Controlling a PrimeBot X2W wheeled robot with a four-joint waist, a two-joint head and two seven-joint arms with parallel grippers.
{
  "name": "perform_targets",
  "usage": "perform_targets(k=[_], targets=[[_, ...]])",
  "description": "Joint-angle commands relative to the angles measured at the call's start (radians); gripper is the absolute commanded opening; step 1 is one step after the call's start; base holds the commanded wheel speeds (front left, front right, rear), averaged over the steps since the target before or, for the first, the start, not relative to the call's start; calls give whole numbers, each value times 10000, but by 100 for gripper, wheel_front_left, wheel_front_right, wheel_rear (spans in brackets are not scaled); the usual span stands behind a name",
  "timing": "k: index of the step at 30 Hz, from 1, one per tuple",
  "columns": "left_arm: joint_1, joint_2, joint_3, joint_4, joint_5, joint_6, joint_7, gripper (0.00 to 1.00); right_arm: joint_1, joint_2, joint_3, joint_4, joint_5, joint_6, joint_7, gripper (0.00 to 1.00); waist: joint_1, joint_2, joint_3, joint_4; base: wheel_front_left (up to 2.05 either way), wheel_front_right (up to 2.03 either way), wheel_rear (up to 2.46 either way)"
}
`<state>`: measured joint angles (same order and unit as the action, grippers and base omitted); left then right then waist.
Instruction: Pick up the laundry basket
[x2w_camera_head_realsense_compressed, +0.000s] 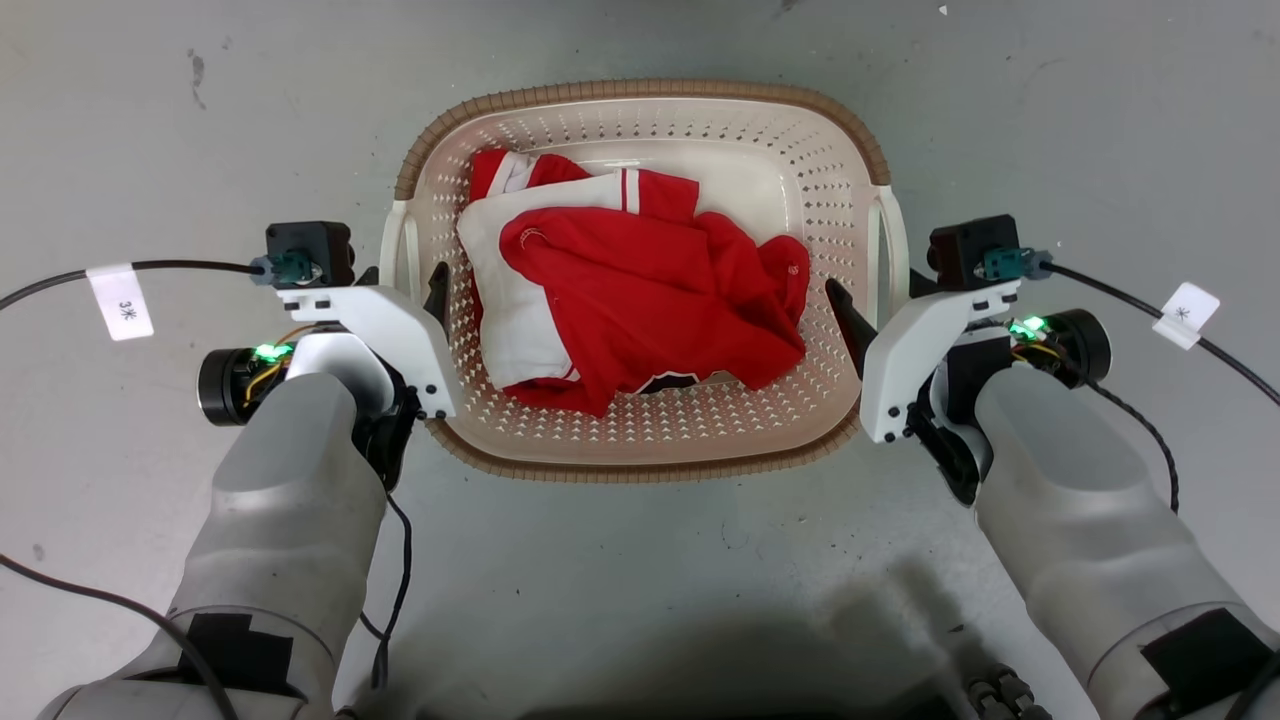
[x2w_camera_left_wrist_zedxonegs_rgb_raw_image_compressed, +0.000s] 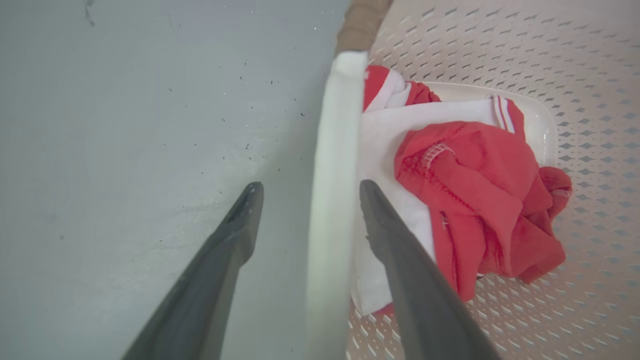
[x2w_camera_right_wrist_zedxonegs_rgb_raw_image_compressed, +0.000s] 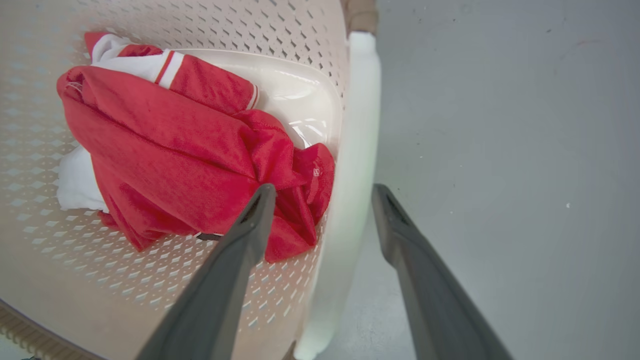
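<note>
Basket (x2w_camera_head_realsense_compressed: 650, 468) on floor btwn arms, few clothes (x2w_camera_head_realsense_compressed: 640, 290) in: prob light, stiff plastic, handles slick. L gripper (x2w_camera_left_wrist_zedxonegs_rgb_raw_image_compressed: 310, 186) / R gripper (x2w_camera_right_wrist_zedxonegs_rgb_raw_image_compressed: 324, 187): jaws open, straddling L handle (x2w_camera_left_wrist_zedxonegs_rgb_raw_image_compressed: 335, 150) / R handle (x2w_camera_right_wrist_zedxonegs_rgb_raw_image_compressed: 357, 150), nothing clamped. Grip mid-handle, lift level.

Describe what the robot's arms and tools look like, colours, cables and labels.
Left tool and right tool: white angular housings, two long dark tapering fingers, black camera blocks, green lights. Forearms pale grey with black patches. Black cables carry white paper tags.

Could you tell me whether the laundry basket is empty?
Not empty: the laundry basket holds crumpled red and white clothing, covering part of its floor.
</note>
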<state>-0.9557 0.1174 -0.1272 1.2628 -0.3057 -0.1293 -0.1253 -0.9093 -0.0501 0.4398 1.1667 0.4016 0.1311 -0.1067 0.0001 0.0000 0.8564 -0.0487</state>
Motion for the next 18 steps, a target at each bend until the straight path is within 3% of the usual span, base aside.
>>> perform_targets(k=[1, 2, 4, 5, 6, 18], targets=[[-120, 3, -26, 28, -55, -12, 16, 100, -183, -1, 50, 46, 64, -7, -88, 100, -1, 0, 19, 16, 0, 0, 0], [-156, -7, -59, 41, -79, -13, 44, 100, -262, -1, 55, 154, 139, -7, -104, 100, -1, 0, 48, 19, 0, 0, 0], [-214, -16, -126, 70, -155, -14, 77, 95, -367, -7, 94, 310, 333, -7, -49, 25, -1, 0, 117, 35, 0, 0, 0], [-234, -42, -182, 71, -180, -14, 89, 36, -405, -3, 189, 302, 462, -7, 18, 0, -1, 0, 144, 47, 0, 0, 0], [-243, -88, -239, 78, -262, -7, 137, 0, -439, -3, 285, 310, 562, -7, 44, 0, -1, 0, 157, 58, 0, 0, 0], [77, -342, -1182, -83, -1304, -9, 783, 0, -110, 94, 1485, 303, 1769, 57, 467, 0, -1, 0, -326, 130, 0, 0, 0]])
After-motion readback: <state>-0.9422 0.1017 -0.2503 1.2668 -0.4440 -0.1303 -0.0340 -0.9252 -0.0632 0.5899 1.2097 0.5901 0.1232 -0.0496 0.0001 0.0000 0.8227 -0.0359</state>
